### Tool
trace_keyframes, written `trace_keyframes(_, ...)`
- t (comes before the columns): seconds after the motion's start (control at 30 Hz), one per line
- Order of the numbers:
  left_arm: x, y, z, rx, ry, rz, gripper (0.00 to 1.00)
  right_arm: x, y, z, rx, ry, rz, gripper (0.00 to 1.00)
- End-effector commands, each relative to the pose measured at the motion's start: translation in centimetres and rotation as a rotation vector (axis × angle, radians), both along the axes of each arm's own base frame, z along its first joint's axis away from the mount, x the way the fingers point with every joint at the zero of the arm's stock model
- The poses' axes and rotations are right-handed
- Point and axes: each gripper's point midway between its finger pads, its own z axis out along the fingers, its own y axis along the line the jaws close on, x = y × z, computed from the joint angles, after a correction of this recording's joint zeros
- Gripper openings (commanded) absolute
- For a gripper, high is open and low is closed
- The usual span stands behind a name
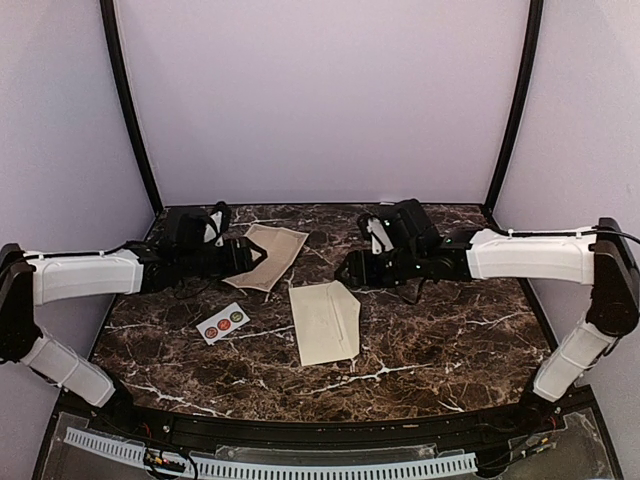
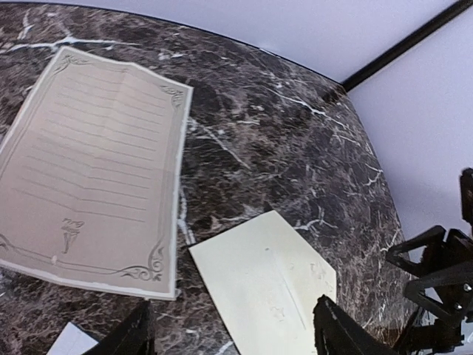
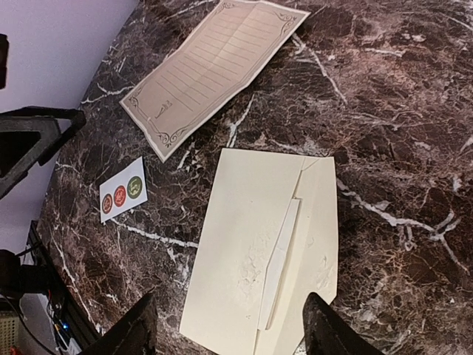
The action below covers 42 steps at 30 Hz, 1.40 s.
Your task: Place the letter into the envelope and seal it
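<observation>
Top external view: the envelope [image 1: 325, 322] lies flat near the middle of the dark marble table [image 1: 450, 340], long side running roughly front to back, a bit skewed, w/ nothing on it and neither arm touching it. It's plain cream, no print. From the right wrist cam a long fold line runs down the envelope [image 3: 251, 244] w/ a narrow strip lifted slightly along it; can't tell if the flap is stuck down. Just behind it and to the left, apart from it, sits the letter [image 1: 268, 255], a tan sheet w/ ruled lines and an ornate border, also flat and angled. Left of the envelope, near but not touching, is a small white sticker strip [image 1: 222, 322] w/ three round stickers. The left gripper [image 1: 245, 255] hangs at the letter's left edge; in its own cam the black fingers [image 2: 137, 329] stand wide apart, pinching nothing. The right gripper [image 1: 350, 268] hovers just behind the envelope's far right corner; its fingers [image 3: 140, 325] are likewise spread, w/ the envelope showing on the table below and btwn them, not gripped.
</observation>
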Motion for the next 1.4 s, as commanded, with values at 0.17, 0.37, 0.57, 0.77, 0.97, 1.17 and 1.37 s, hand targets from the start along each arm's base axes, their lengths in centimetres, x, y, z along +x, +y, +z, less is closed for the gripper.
trace_keyframes(0.17,1.3,6.9,-6.2,-0.129,0.185,0.228,0.73,0.2,-3.1,2.8,0.053,-0.115,-0.115,0.68)
trace_keyframes(0.37,2.7,8.5,-8.7,-0.174,0.211,0.28,0.7,-0.1,-4.0,2.5,0.05,-0.112,-0.131,0.68)
trace_keyframes(0.57,3.2,8.7,-10.0,-0.166,0.224,0.3,0.66,0.1,-4.2,2.1,0.046,-0.105,-0.14,0.68)
trace_keyframes(0.77,3.6,9.0,-11.2,-0.142,0.235,0.318,0.59,0.4,-3.9,1.7,0.046,-0.093,-0.137,0.68)
trace_keyframes(0.97,3.9,9.1,-12.1,-0.142,0.248,0.332,0.56,0.5,-3.9,1.7,0.046,-0.091,-0.141,0.68)
trace_keyframes(1.17,4.6,9.6,-12.4,-0.145,0.233,0.368,0.51,0.6,-4.0,1.9,0.048,-0.091,-0.147,0.68)
trace_keyframes(1.37,5.6,10.7,-13.2,-0.131,0.218,0.444,0.42,0.5,-4.0,1.7,0.047,-0.086,-0.152,0.68)
